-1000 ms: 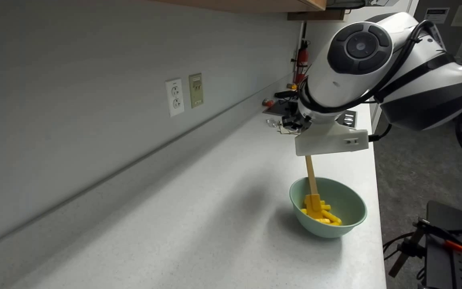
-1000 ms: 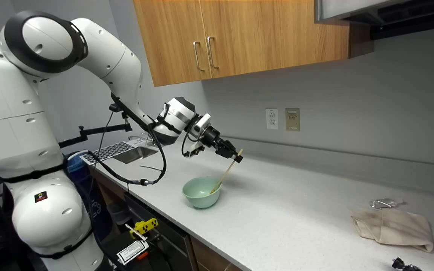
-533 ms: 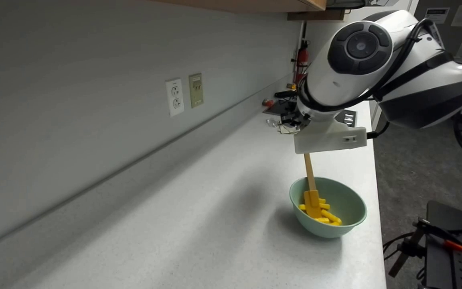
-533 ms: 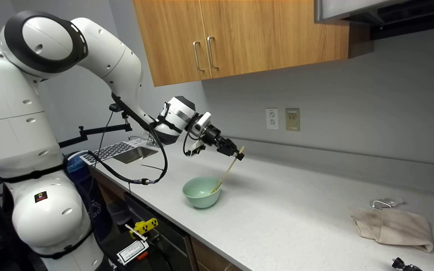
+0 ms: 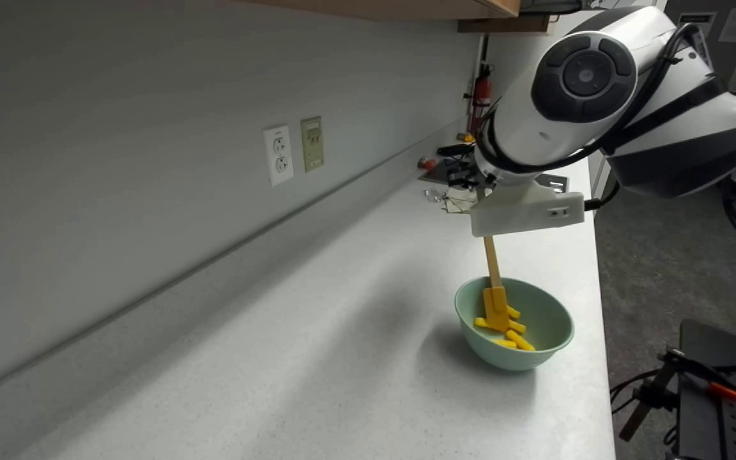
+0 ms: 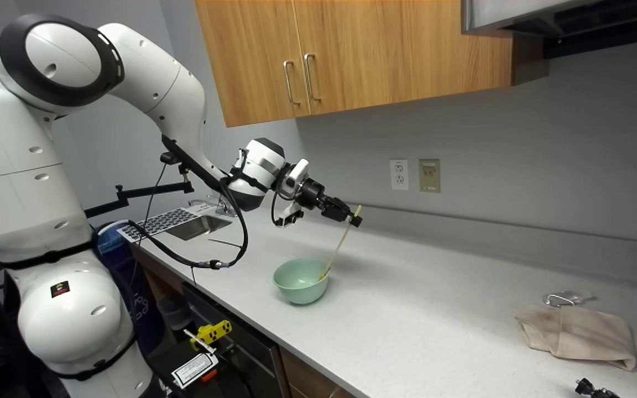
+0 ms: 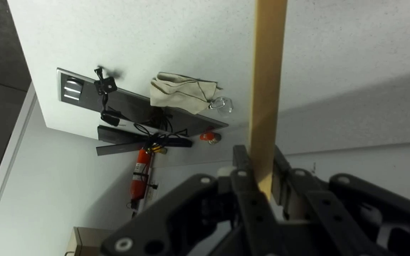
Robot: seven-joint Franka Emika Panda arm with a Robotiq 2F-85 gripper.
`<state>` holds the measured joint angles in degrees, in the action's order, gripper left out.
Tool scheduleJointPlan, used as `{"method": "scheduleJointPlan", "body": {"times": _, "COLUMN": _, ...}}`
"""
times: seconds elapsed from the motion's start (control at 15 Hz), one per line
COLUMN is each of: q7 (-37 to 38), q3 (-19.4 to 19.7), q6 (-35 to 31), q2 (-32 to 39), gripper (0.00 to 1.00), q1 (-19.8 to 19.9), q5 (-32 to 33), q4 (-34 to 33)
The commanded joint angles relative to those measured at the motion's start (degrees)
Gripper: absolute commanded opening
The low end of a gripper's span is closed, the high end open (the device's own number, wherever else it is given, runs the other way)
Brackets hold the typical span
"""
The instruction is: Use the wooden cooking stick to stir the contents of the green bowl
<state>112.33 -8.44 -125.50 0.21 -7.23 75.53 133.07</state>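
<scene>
The wooden cooking stick (image 5: 491,262) is light tan and ends in a flat yellow-orange spatula head. It shows in both exterior views (image 6: 342,243) and, close up, in the wrist view (image 7: 267,78). My gripper (image 7: 261,160) is shut on its upper end, with a finger on each side; it also shows in an exterior view (image 6: 353,220). The stick leans, with its head inside the green bowl (image 5: 515,359), near the bowl's wall-side edge. The contents (image 5: 519,340), several yellow pieces, lie around the head. In an exterior view the bowl (image 6: 296,294) hides them mostly.
The bowl stands near the front edge of the white counter (image 5: 342,383). A wall (image 6: 490,166) with outlets runs behind. A folded beige cloth (image 6: 578,336) and a small clear item (image 6: 564,298) lie farther along. Wooden cabinets (image 6: 385,50) hang above the arm.
My gripper has risen and moved a little toward the wall with the stick. The stick's head has lifted slightly, and the bowl has slid a little the same way. The yellow pieces have shifted.
</scene>
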Motion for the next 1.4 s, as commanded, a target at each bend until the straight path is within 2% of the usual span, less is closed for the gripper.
{"method": "scheduleJointPlan", "body": {"times": 0.0, "q7": 1.99, "q3": -0.03, "q6": 1.79, "q2": -1.6, "gripper": 0.04, "q1": -0.48, "q5": 3.32, "q4": 0.38}}
{"method": "scheduleJointPlan", "body": {"times": 0.33, "q7": -2.62, "q3": 0.49, "q6": -3.14, "q2": -2.98, "gripper": 0.04, "q1": 0.02, "q5": -2.58, "q4": 0.88}}
{"method": "scheduleJointPlan", "body": {"times": 0.67, "q7": -5.06, "q3": 0.72, "q6": -6.9, "q2": -1.39, "gripper": 0.04, "q1": 0.06, "q5": -9.8, "q4": 0.26}}
{"method": "scheduleJointPlan", "body": {"times": 1.33, "q7": 0.63, "q3": 0.72, "q6": -0.96, "q2": 2.49, "gripper": 0.04, "q1": -0.27, "q5": -2.94, "q4": -0.54}}
